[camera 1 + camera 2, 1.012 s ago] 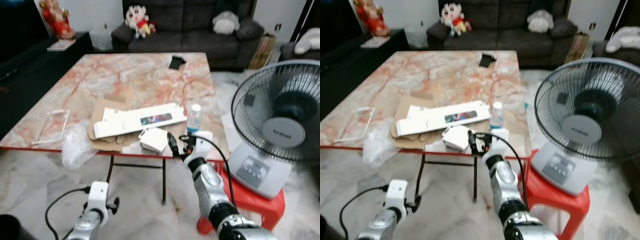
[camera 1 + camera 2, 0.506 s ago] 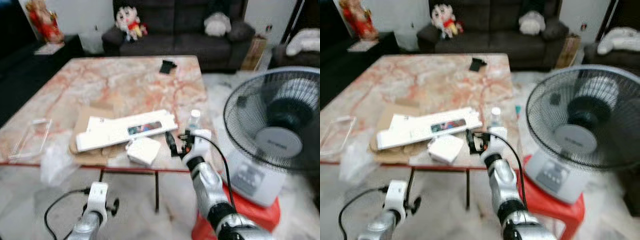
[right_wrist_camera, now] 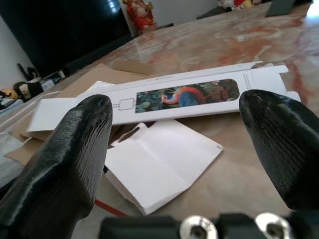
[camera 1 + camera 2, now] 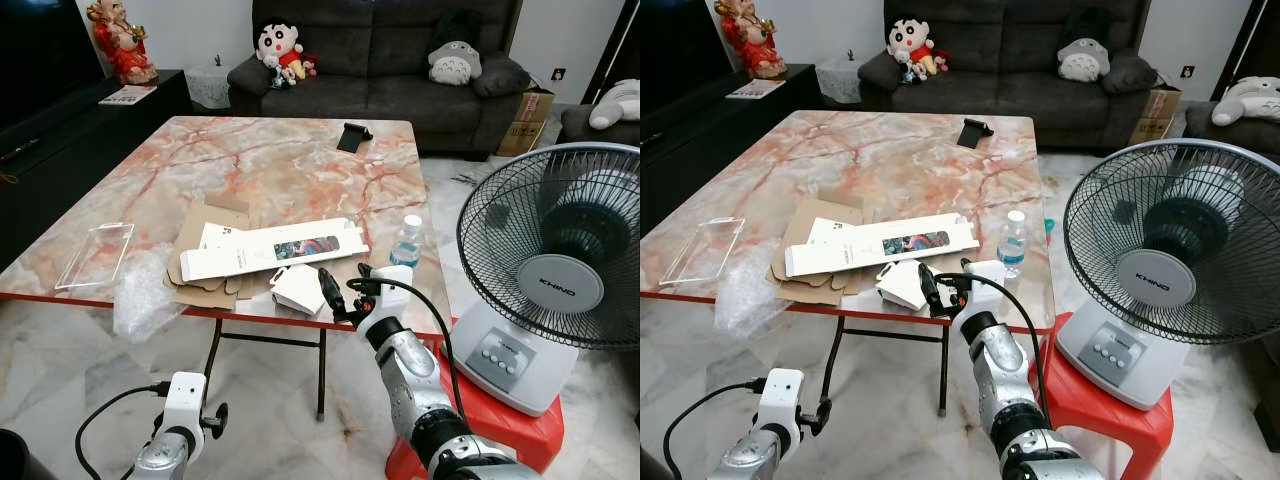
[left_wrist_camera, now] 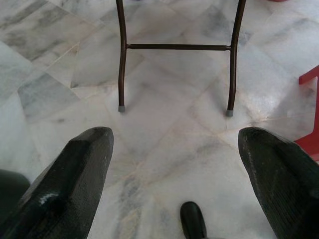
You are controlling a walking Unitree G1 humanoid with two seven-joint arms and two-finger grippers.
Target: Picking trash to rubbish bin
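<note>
Hovering at the table point(image 4: 300, 150) edge, right gripper point(image 3: 172, 144) released, white card point(image 3: 159, 162) at its 12 o'clock. Left gripper point(image 5: 174, 164) released over floor point(image 5: 164, 99).

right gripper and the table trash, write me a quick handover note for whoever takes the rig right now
Right gripper: jaws open, empty, raised at the near table edge and aimed at the small folded white card.
Left gripper: jaws open, empty, hanging low over the marble floor.
Trash on the marble table: long white printed box on flattened brown cardboard, the white card in front of it, bubble wrap hanging off the near edge, clear plastic tray, water bottle.
Done: nothing picked yet.
Left: grasp each piece and carry it to the bin; the black bin is partly in view beside the left arm.
</note>
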